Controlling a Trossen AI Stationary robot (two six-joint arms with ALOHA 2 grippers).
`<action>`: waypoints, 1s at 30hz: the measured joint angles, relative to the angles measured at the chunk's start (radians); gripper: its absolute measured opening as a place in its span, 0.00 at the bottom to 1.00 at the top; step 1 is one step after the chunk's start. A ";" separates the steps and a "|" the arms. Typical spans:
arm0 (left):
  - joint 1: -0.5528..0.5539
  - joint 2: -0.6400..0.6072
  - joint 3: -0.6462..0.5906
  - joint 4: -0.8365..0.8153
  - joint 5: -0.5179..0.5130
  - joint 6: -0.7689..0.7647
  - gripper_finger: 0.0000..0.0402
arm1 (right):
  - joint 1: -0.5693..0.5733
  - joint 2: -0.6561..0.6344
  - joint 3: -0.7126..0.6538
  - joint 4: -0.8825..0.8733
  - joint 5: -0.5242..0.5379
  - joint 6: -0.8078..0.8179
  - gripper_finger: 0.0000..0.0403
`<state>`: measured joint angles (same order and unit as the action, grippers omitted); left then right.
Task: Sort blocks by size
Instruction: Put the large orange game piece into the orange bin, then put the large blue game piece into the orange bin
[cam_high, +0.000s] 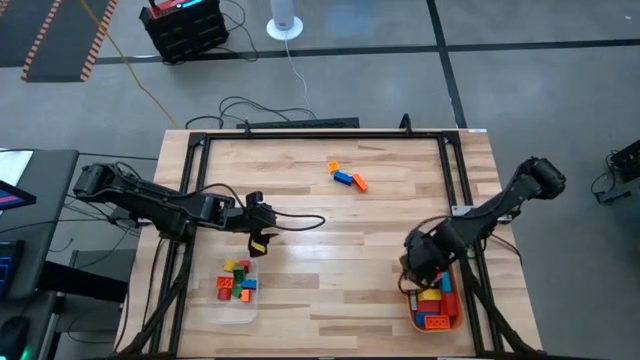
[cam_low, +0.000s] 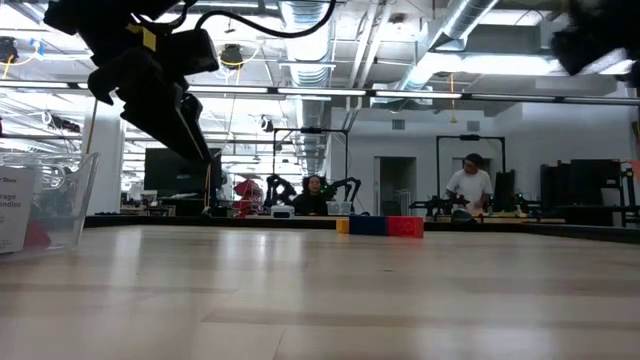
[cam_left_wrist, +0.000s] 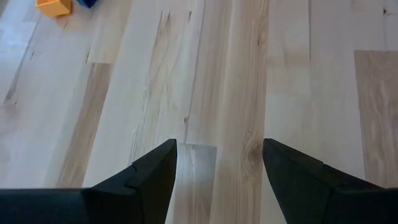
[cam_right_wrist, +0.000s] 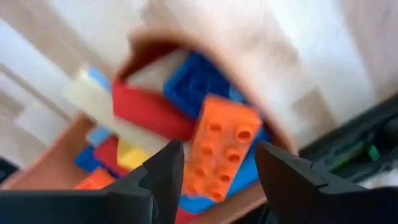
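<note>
Even bright light from ceiling strip lamps (cam_low: 330, 93), soft glare on wooden table (cam_high: 330, 220). Shadows weak. Right wrist view strongly blurred, orange tray (cam_right_wrist: 50, 168) and blocks (cam_right_wrist: 217, 149) smeared. Other views sharp.

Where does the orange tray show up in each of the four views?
High view: orange tray at the table's near right corner, below the right gripper.
Low view: not in it.
Left wrist view: not in it.
Right wrist view: fills the middle, rim around blocks.
Shared landmark: the blocks piled inside.
</note>
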<state>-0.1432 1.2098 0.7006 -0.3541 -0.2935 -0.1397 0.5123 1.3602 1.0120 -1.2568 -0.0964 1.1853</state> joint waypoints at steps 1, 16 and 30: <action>0.000 0.000 0.000 0.001 0.000 0.003 0.57 | -0.024 0.000 0.006 -0.005 0.026 -0.029 0.55; 0.000 0.000 0.000 -0.019 0.000 0.007 0.57 | -0.628 0.033 0.017 0.461 0.286 -0.733 0.54; 0.000 0.000 0.000 -0.037 -0.008 0.038 0.57 | -0.889 0.419 0.185 0.755 0.204 -1.153 0.56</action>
<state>-0.1432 1.2098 0.7006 -0.3911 -0.3013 -0.1019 -0.3763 1.7793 1.1968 -0.5015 0.1078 0.0325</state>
